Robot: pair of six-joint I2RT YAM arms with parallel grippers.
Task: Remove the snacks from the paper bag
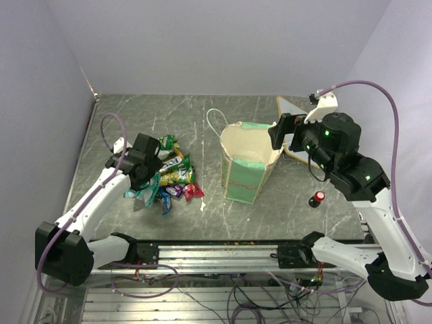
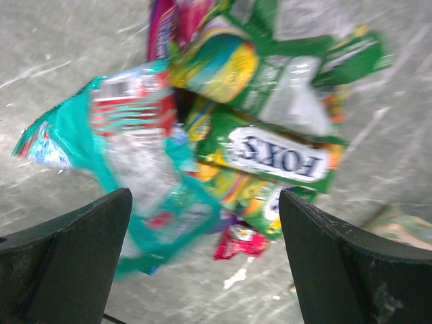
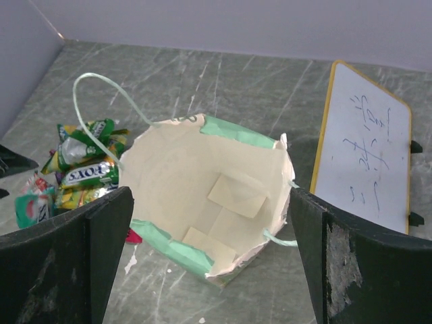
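Top external view shows the snacks heaped on the counter to the left of the paper bag, which stands upright with its mouth open, a little apart from the pile. My left jaws stand wide apart directly over that heap, and the left wrist view shows green, teal and red packets, blurred, between them. My right jaws are also spread wide, gripping nothing, above the bag's far right rim, with the whiteboard just beyond.
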